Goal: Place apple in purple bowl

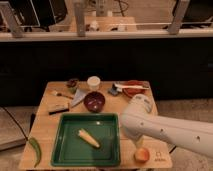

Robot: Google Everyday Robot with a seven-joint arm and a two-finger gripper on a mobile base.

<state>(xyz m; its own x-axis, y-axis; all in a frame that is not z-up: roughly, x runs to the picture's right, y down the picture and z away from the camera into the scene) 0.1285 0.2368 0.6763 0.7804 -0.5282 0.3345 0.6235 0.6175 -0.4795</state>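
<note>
The apple [142, 155], orange-red, lies on the wooden table [165, 159] near its front right corner, just right of the green tray. The purple bowl [94, 101] stands mid-table behind the tray and holds nothing. My white arm [165, 127] reaches in from the right and hangs over the table just right of the tray. The gripper [138, 143] points down under the arm's end, just above and left of the apple, and is mostly hidden by the arm.
A green tray [65, 150] holds a piece of corn [87, 138]. A green pepper [35, 150] lies at the front left. A white cup [93, 82], a red plate with utensils [134, 88], a knife [77, 97] and a small block [58, 106] sit at the back.
</note>
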